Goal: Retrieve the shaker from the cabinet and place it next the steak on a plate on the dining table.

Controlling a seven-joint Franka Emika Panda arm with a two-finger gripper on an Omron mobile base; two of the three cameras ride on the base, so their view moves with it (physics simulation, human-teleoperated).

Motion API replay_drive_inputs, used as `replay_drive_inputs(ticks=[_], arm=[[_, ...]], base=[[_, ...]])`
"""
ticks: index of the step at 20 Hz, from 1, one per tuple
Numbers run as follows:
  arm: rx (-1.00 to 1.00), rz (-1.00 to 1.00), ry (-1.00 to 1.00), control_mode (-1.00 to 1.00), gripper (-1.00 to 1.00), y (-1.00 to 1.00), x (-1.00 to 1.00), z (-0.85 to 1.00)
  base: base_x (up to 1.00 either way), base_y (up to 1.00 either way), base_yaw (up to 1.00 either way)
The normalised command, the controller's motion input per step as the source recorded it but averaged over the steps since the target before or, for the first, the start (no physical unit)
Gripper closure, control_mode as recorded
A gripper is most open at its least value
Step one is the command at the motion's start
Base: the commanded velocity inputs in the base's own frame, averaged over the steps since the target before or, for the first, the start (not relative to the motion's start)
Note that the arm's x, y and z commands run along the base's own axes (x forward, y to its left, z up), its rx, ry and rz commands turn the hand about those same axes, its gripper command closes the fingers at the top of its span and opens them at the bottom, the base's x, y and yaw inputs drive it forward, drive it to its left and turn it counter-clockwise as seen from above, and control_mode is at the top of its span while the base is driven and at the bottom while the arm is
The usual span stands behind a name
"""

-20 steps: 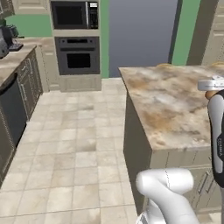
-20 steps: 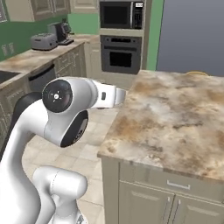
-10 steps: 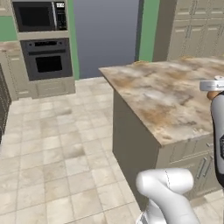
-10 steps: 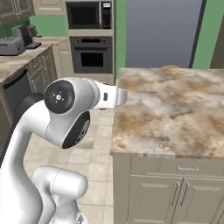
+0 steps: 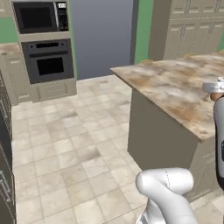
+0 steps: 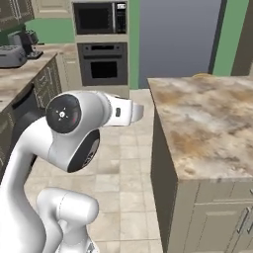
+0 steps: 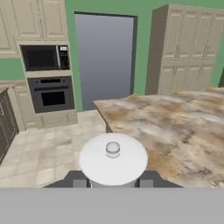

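Note:
In the hand view the shaker point(image 7: 113, 159) shows its flat white cap from above, and my gripper point(image 7: 113, 182) is shut on it with a dark finger point(image 7: 79, 182) on either side. From the left base view my own arm is at the right edge, level with the near edge of the dining table point(image 5: 175, 85). The table's mottled brown marble top point(image 7: 175, 122) stretches ahead and to the right of the hand, and it also fills the right side of the right base view point(image 6: 212, 118). The cabinet, the plate and the steak are out of view.
A built-in oven with a microwave above it point(image 5: 46, 61) stands in the far wall beside a tall grey panel point(image 5: 103, 35). Tall beige storage units point(image 7: 188, 48) rise behind the table. A counter with a toaster point(image 6: 12, 57) runs along the left. Tiled floor point(image 5: 74, 144) lies open between them.
Both base views have swung with the base, so the whole kitchen has shifted and the table end now sits closer. The shaker has stayed in the shut gripper.

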Motion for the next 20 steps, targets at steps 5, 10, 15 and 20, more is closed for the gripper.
replay_drive_inputs(ticks=[5, 10, 15, 20], arm=[[0.0, 0.0, 0.0, 1.0, 1.0, 0.0, 0.0, 0.0], [0.0, 0.0, 0.0, 1.0, 1.0, 0.0, 0.0, 0.0], [0.0, 0.0, 0.0, 1.0, 1.0, 0.0, 0.0, 0.0], [0.0, 0.0, 0.0, 1.0, 1.0, 0.0, 0.0, 0.0]], base=[[1.0, 0.67, -0.06], [1.0, 0.5, -0.09], [1.0, 0.5, -0.3], [1.0, 0.66, -0.41]])
